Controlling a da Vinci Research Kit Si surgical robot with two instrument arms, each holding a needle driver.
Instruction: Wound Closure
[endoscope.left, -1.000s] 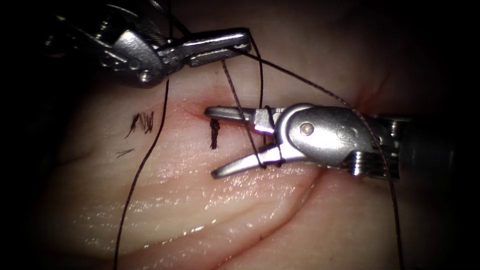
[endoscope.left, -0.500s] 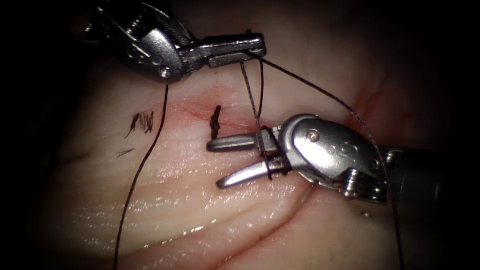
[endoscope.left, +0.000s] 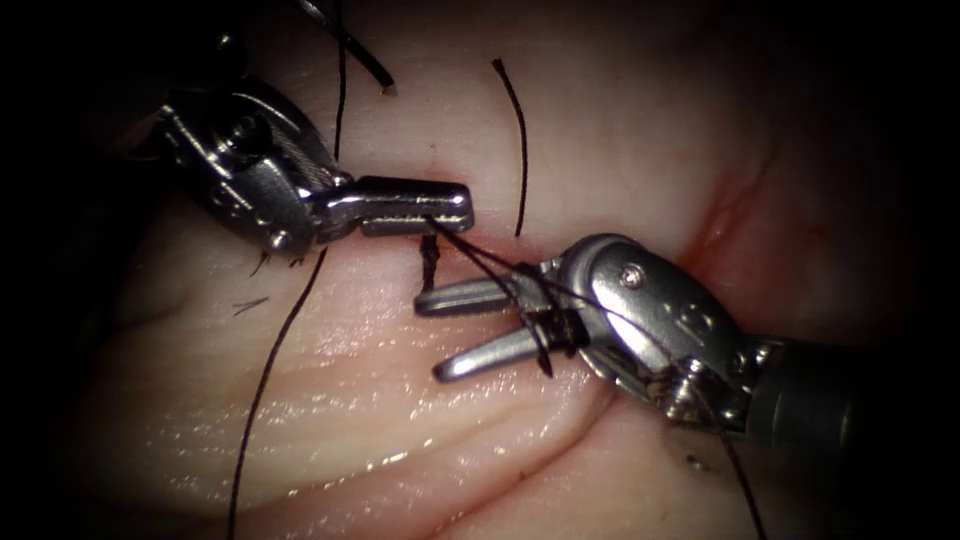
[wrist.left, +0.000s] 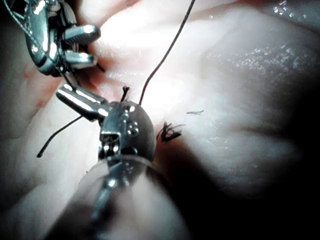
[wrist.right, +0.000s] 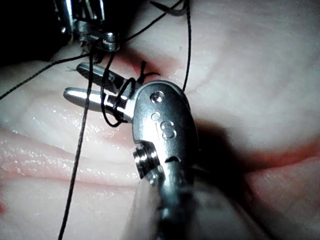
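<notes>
My left tool (endoscope.left: 462, 207) lies over the cut in the tissue (endoscope.left: 400, 420), jaws shut on the thread (endoscope.left: 470, 248) just above the dark stitch (endoscope.left: 430, 262). From those jaws the thread runs to my right tool (endoscope.left: 432, 336), which stands open on the right of the cut. Thread loops (endoscope.left: 548, 322) are wound around the base of its jaws and nothing sits between them. The right wrist view has the same loops (wrist.right: 114, 102) on the open right tool (wrist.right: 77, 81). In the left wrist view the left tool (wrist.left: 75, 100) lies shut close to the right tool (wrist.left: 82, 45).
A loose thread end (endoscope.left: 520, 150) curves up behind the tools. A long strand (endoscope.left: 285, 340) runs down the left of the cut. Short cut ends (endoscope.left: 248, 303) lie on the tissue at left. Red fluid (endoscope.left: 725, 215) marks a fold at right.
My left tool has come down and to the left, from above the cut to the stitch, bringing its thread along. The right tool has barely moved, and the loops stay on its open jaws.
</notes>
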